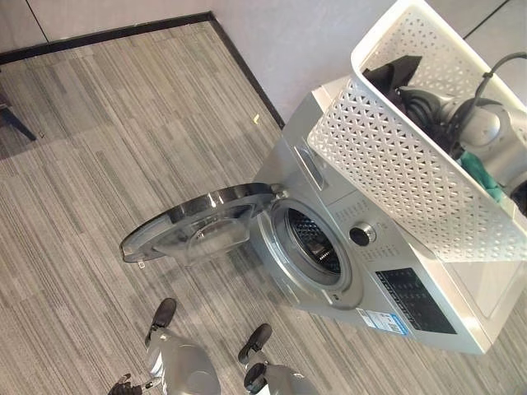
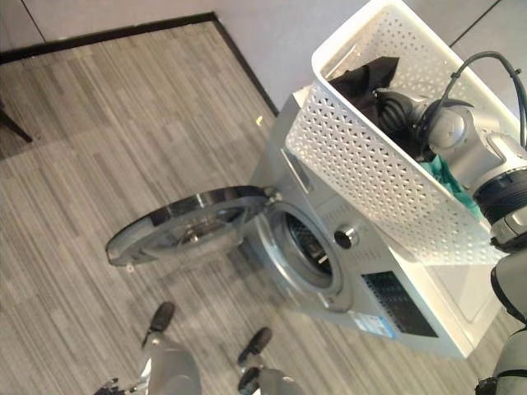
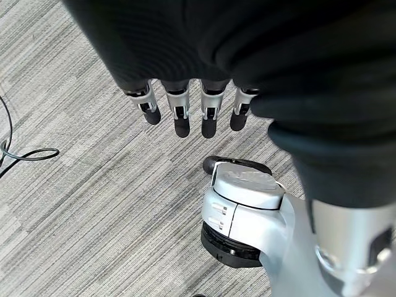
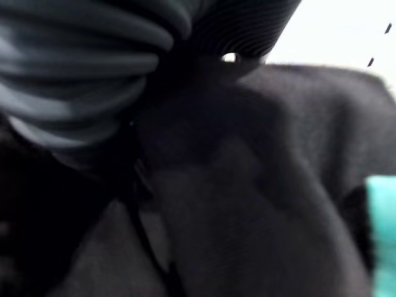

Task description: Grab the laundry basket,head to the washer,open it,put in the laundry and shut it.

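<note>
A white perforated laundry basket (image 1: 395, 164) stands on top of the silver washer (image 1: 346, 284). The washer's round door (image 1: 198, 222) is swung wide open to the left, and the drum (image 1: 314, 243) shows dark inside. In the basket lie a black garment (image 2: 358, 81) and a teal one (image 2: 445, 177). My right arm reaches down into the basket, and my right hand (image 2: 397, 107) is sunk in the black garment (image 4: 247, 185), its fingers hidden. My left hand (image 3: 179, 111) hangs over the carpet with straight fingers and holds nothing.
The washer stands against a pale wall with a black skirting board (image 1: 123, 33). Striped grey carpet (image 1: 107, 164) stretches to the left of the open door. A dark furniture leg (image 1: 12, 119) shows at the far left edge.
</note>
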Controlling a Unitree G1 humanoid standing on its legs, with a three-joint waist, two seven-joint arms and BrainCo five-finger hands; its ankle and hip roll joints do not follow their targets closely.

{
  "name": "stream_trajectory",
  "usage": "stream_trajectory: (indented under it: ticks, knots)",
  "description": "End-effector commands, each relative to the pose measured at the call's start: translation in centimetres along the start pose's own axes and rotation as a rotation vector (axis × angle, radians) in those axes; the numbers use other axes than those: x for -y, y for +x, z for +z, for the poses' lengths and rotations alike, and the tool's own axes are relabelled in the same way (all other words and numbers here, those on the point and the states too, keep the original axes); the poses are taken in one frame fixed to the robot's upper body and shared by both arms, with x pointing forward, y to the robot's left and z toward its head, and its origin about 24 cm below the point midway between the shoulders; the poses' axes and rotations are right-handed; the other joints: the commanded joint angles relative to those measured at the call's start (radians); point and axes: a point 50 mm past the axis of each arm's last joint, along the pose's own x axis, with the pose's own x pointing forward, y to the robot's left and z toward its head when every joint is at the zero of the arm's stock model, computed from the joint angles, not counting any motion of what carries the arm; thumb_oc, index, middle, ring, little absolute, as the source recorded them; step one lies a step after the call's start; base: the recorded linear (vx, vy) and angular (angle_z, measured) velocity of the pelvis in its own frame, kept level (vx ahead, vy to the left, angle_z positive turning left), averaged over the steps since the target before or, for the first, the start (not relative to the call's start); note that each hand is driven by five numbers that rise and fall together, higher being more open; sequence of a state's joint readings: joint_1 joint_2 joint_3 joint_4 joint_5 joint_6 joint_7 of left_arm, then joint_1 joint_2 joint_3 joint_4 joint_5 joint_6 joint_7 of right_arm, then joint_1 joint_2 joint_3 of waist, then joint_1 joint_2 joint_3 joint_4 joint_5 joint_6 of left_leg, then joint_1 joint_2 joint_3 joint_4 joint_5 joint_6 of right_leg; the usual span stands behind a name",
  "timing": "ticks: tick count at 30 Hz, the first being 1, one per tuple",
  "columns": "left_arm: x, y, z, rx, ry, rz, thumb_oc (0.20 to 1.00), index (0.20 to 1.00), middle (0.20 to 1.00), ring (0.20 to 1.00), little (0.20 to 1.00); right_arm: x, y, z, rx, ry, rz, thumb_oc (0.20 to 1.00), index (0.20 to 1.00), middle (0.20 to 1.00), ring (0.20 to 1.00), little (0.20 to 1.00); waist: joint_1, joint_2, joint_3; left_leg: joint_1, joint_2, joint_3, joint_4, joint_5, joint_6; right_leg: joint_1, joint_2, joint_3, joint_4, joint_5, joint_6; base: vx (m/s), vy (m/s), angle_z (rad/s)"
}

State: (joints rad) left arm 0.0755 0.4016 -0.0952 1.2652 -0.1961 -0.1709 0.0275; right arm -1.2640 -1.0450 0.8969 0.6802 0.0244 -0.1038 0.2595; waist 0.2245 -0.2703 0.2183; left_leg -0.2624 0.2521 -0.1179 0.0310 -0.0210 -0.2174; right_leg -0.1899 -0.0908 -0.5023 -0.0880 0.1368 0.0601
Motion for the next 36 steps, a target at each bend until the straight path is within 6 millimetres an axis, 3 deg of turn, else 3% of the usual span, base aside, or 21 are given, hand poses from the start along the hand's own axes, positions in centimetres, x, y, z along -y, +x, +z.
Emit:
stream_trajectory:
  ticks: [1,9,11,17,20,24,30,36]
  knots:
    - [1.5,0.6,2.4,0.054,0.03,-0.025,1.0,1.0,1.0,1.0,1.0,-2.7,0.1,-1.4,-0.059,0.0,0.043,0.2,0.2,0.2,0.2,0.2,0.023,0.029,0.046,0.082,0.002,0.084,-0.087,0.037,0.067,0.053,-0.067,0.035,0.003,-0.069,0.129,0.0,0.0,0.0]
    - [1.1,0.4,1.3,0.012,0.023,0.004,1.0,1.0,1.0,1.0,1.0,0.0,-0.3,-0.9,-0.004,0.176,-0.208,0.2,0.2,0.2,0.2,0.2,0.005,0.046,0.02,0.12,-0.008,0.096,-0.086,0.016,0.075,0.074,-0.077,0.047,0.014,-0.078,0.126,-0.01,0.015,-0.01]
    - [1.5,0.3,0.7,-0.01,0.022,0.005,1.0,1.0,1.0,1.0,1.0,3.2,-1.4,-0.5,0.062,0.329,-0.437,0.2,0.2,0.2,0.2,0.2,-0.009,0.06,-0.015,0.14,-0.034,0.099,-0.085,0.02,0.089,0.09,-0.102,0.038,0.021,-0.075,0.119,-0.04,0.084,-0.02]
    - [2.3,0.1,-0.3,-0.04,0.03,-0.008,1.0,1.0,1.0,1.0,1.0,5.7,-3.5,0.9,0.207,0.431,-0.636,0.2,0.2,0.2,0.2,0.2,-0.024,0.089,-0.067,0.199,-0.048,0.11,-0.083,-0.004,0.096,0.138,-0.117,0.043,0.035,-0.089,0.12,0.04,0.047,0.01]
    - [2.9,-0.1,-0.7,-0.05,0.052,-0.017,1.0,1.0,1.0,1.0,1.0,8.0,-5.9,1.1,0.287,0.475,-0.831,0.2,0.2,0.2,0.2,0.2,-0.034,0.113,-0.113,0.243,-0.06,0.116,-0.081,-0.027,0.103,0.177,-0.127,0.047,0.039,-0.097,0.122,0.06,0.05,0.04]
    - [3.7,-0.1,-0.7,-0.038,0.089,-0.04,1.0,1.0,1.0,1.0,1.0,8.7,-7.2,0.8,0.303,0.501,-0.932,0.2,0.2,0.2,0.2,0.2,-0.043,0.133,-0.151,0.28,-0.08,0.128,-0.08,-0.041,0.113,0.202,-0.144,0.05,0.044,-0.097,0.128,0.03,0.061,-0.05]
    - [4.6,-0.2,-0.4,-0.023,0.124,-0.054,1.0,1.0,1.0,1.0,1.0,8.5,-7.5,0.9,0.291,0.489,-1.024,0.2,0.2,0.2,0.2,0.2,-0.055,0.156,-0.179,0.315,-0.107,0.145,-0.078,-0.06,0.132,0.215,-0.169,0.071,0.058,-0.091,0.135,0.0,0.071,-0.09]
    - [5.2,-0.2,-0.3,-0.023,0.129,-0.061,1.0,1.0,1.0,1.0,1.0,6.8,-8.2,3.0,0.404,0.494,-1.045,0.2,0.2,0.2,0.2,0.2,-0.073,0.171,-0.181,0.33,-0.131,0.154,-0.064,-0.079,0.152,0.213,-0.191,0.086,0.078,-0.086,0.14,-0.02,0.06,-0.05]
